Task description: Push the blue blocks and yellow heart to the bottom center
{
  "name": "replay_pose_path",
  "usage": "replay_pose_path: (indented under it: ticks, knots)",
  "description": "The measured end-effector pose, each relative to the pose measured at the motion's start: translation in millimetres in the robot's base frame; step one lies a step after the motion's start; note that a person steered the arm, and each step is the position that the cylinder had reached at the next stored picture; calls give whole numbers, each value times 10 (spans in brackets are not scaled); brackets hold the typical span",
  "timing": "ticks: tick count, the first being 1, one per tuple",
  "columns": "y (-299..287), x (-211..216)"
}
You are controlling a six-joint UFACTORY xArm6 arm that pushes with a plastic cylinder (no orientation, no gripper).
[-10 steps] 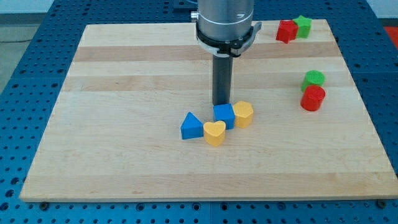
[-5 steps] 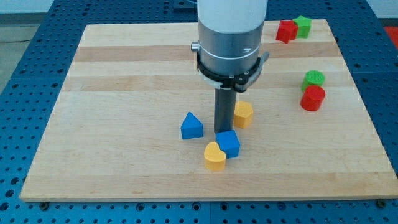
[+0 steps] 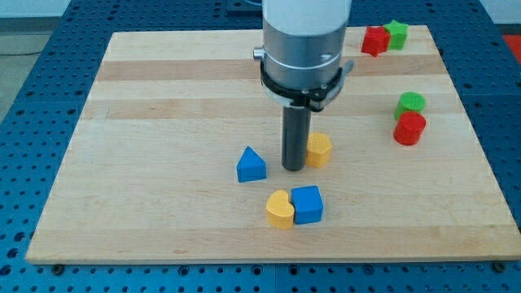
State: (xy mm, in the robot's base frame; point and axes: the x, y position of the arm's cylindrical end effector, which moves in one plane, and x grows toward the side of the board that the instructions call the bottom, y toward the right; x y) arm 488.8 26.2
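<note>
My tip (image 3: 294, 168), a bare rod grasping nothing, stood between blue triangle (image 3: 251, 165) and yellow block (image 3: 318, 150). Blue cube (image 3: 307, 204) touched yellow heart (image 3: 280, 209) near the board's (image 3: 146, 203) bottom edge.

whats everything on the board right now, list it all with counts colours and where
blue cube block: 1, blue, bottom centre, touching the yellow heart
yellow heart block: 1, yellow, bottom centre, on the blue cube's left side in the view
blue triangular block: 1, blue, centre, toward the view's left of the rod, apart from the pair below
yellow rounded block: 1, yellow, centre, right beside the rod on the view's right
green block: 1, green, view's right, just above a red block
red block: 1, red, view's right
red block: 1, red, view's top right
green block: 1, green, view's top right, beside that red one
wooden board: 1, light wood, on a blue perforated table
my tip: 1, dark rod end, between the blue triangular block and the yellow rounded block, above the cube
</note>
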Motion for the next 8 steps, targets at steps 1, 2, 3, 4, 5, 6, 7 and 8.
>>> replay_pose_path:
  ticks: [1,2,3,4,5,6,7,8]
  knots:
    - [-199,-240]
    - [-630,-545]
    - [-1056,-502]
    - [-1109,-293]
    - [-1068,-131]
    - [-871,59]
    - [-683,226]
    - [-560,298]
